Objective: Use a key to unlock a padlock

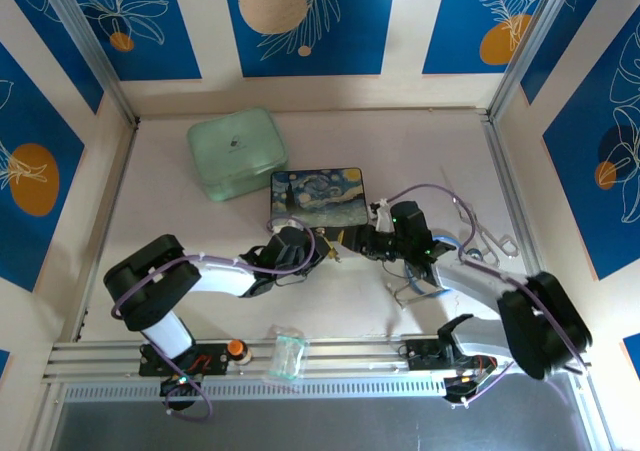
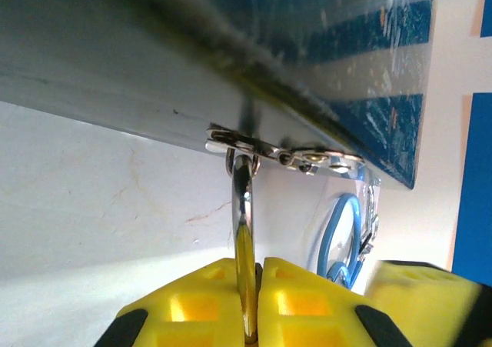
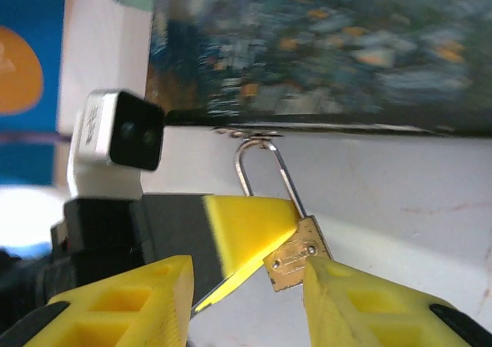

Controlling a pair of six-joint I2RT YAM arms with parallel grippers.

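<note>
Going left to right off the starry-night painted box: up and left of it sits a mint-green plastic lidded tub, not involved in this.

At the box's front edge, near its middle, the left gripper has its yellow fingers pinched tight on the tiny brass-bodied padlock. The padlock's thin silver shackle is hooked through the box's little silver clasp, so it hangs off the front of the box.

Just right of that, the right gripper has its fingers partway apart with nothing clamped. The padlock body sits between them, very close to the right-hand finger. We honestly can't pick out the key in any view, so we can't say where it is.

Further right of the box lie silver ring-handled forceps.

What worries us:
- The padlock is held by such a thin pinch that a bump from that right finger could twist it or pop it loose.
- Any pull could drag the box along by its clasp.
- If the key was let go with the fingers parting, it's tiny and easy to lose.
</note>
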